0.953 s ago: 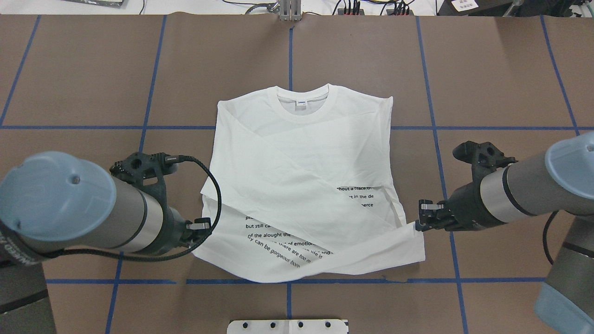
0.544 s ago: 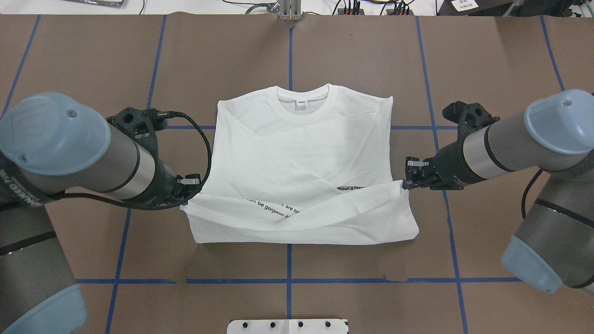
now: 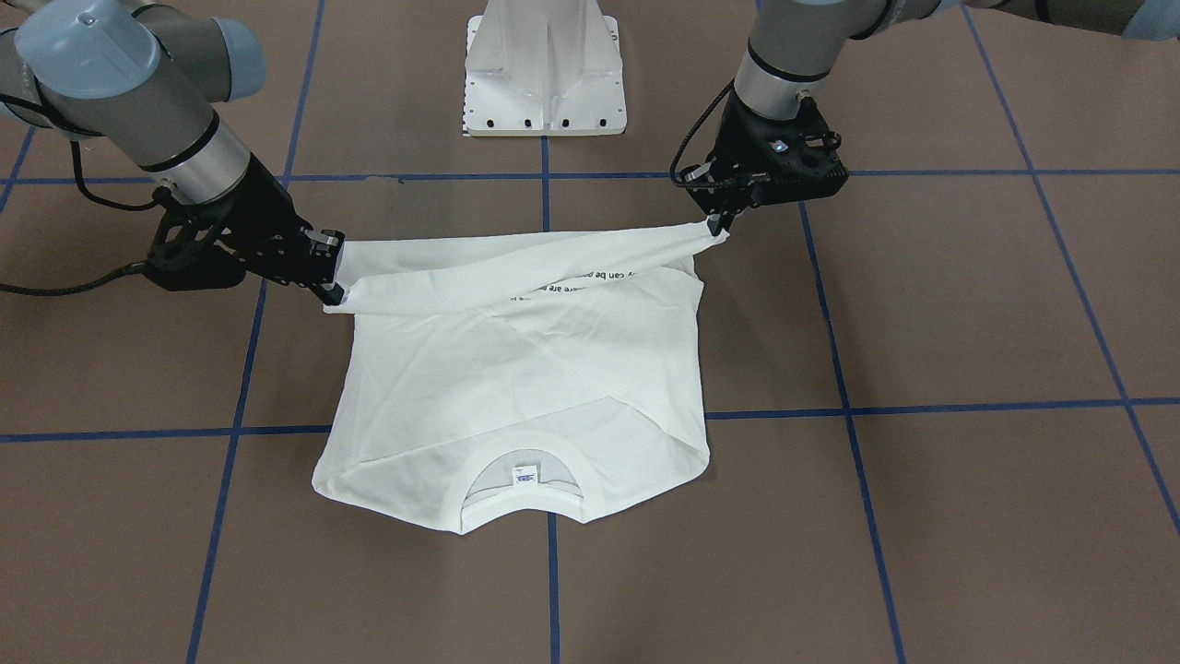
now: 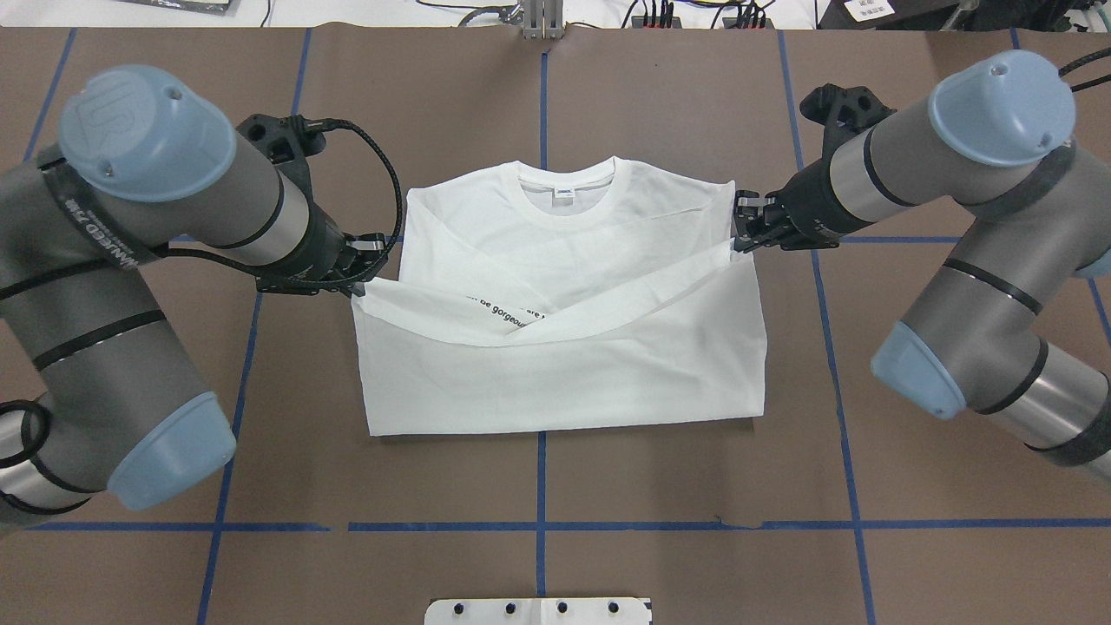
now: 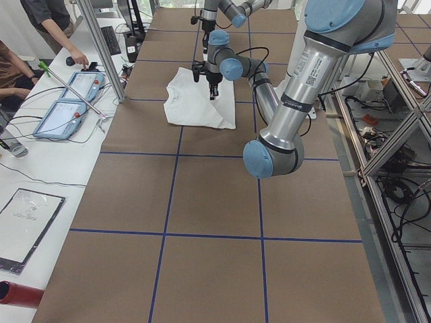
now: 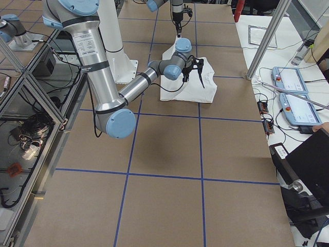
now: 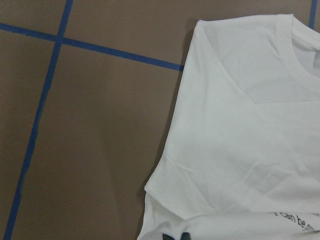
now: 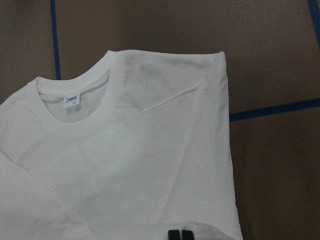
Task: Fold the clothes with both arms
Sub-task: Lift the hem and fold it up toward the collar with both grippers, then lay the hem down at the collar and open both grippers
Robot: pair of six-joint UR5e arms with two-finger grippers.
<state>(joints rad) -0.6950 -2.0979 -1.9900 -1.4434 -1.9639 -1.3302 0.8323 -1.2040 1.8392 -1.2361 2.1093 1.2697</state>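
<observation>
Left tool (image 4: 359, 290) and right tool (image 4: 738, 246) are both pinching hem corners of the white T-shirt (image 4: 564, 382), holding the hem raised over its chest. Shirt is lying centred on the brown table (image 4: 677, 113), blue tape lines (image 4: 868, 524) crossing it.

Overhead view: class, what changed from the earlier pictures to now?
The left gripper and right gripper, shut on the T-shirt's hem corners, carried the hem forward toward the collar, hiding most printed text. Neither let go. Collar and shoulders stayed put.
</observation>
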